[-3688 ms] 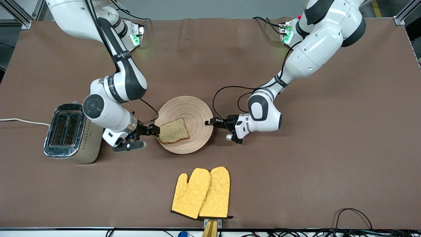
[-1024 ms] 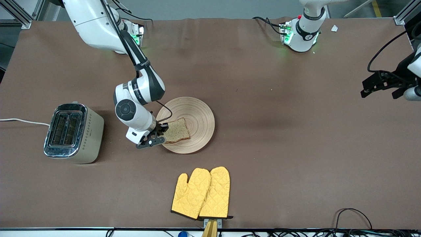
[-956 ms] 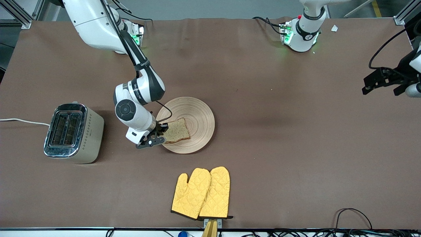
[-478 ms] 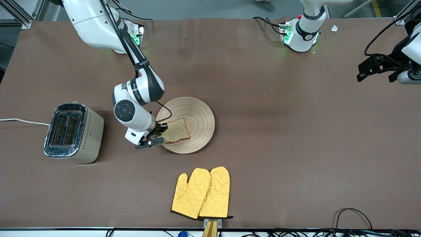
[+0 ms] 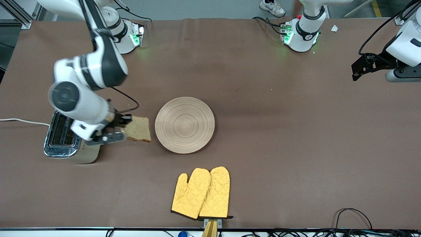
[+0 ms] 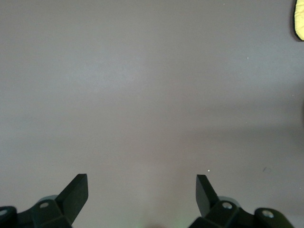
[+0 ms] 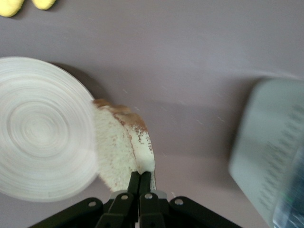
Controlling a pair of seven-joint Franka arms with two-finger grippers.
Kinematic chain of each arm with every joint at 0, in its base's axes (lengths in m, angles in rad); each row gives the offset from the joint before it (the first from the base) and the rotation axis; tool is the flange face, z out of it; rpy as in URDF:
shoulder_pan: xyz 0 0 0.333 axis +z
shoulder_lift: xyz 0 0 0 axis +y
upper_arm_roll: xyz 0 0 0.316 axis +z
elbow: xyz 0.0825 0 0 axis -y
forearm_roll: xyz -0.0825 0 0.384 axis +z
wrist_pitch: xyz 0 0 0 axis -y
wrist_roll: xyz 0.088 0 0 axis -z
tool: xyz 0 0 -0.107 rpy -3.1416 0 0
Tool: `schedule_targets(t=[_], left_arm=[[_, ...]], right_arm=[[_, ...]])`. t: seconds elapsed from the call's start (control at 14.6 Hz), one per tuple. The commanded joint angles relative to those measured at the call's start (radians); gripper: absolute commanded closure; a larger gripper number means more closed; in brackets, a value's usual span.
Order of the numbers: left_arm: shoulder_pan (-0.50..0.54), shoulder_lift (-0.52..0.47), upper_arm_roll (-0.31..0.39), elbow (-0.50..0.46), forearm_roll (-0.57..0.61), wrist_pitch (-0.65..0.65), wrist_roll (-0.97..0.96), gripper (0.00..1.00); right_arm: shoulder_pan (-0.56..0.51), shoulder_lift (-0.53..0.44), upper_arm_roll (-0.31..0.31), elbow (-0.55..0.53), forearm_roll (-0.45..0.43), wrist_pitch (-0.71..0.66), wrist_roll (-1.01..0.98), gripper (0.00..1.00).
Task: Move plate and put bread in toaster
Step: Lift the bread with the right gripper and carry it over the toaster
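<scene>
The slice of bread (image 5: 138, 128) is held in the air by the right tool (image 5: 121, 128), whose fingers are clamped together on one crust edge. In the right wrist view the slice (image 7: 124, 145) is seen pinched at its edge between the two closed fingers (image 7: 134, 183), with the plate (image 7: 40, 128) to one side of it and the toaster (image 7: 273, 156) to the other. The slice is carried over the bare desk (image 5: 296, 131) between the toaster (image 5: 69, 134) and the wooden plate (image 5: 184, 124), just beside the toaster and clear of the plate's rim.

The plate is set near the middle of the desk with nothing on it. The toaster is placed toward the right arm's end of the desk, its chrome top and slots facing up, partly covered by the right arm's wrist; its white cord (image 5: 23, 121) is led off toward that edge.

The left tool (image 5: 363, 65) is kept waiting, raised over the desk's edge at the left arm's end, with its fingers (image 6: 73, 192) spread wide apart over bare desk surface.

A pair of yellow oven mitts (image 5: 201, 193) is laid at the desk's edge nearest the front camera.
</scene>
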State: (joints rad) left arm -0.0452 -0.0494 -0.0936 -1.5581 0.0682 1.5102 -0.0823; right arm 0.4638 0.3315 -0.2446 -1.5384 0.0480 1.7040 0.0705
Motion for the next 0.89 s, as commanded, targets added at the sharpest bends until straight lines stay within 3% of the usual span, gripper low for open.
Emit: schedule_targets(t=[0.0, 0.07, 0.2, 0.48, 0.82], left_arm=[[0.022, -0.023, 0.002, -0.031, -0.002, 0.024, 0.012, 0.0], [0.024, -0.015, 0.006, -0.027, -0.019, 0.025, 0.015, 0.0], [0.022, -0.01, 0.034, -0.025, -0.036, 0.025, 0.021, 0.0], [0.024, -0.007, 0.035, -0.025, -0.036, 0.028, 0.021, 0.0], [0.024, -0.006, 0.035, -0.023, -0.036, 0.028, 0.021, 0.0]], right_arm=[[0.003, -0.015, -0.057, 0.067, -0.104, -0.119, 0.014, 1.0], [0.001, -0.041, -0.07, 0.067, -0.19, -0.132, 0.018, 1.0], [0.001, -0.045, -0.122, 0.067, -0.244, -0.129, 0.049, 1.0], [-0.001, -0.042, -0.217, 0.067, -0.254, -0.118, 0.049, 1.0], [-0.008, -0.034, -0.229, 0.047, -0.277, -0.113, 0.049, 1.0]])
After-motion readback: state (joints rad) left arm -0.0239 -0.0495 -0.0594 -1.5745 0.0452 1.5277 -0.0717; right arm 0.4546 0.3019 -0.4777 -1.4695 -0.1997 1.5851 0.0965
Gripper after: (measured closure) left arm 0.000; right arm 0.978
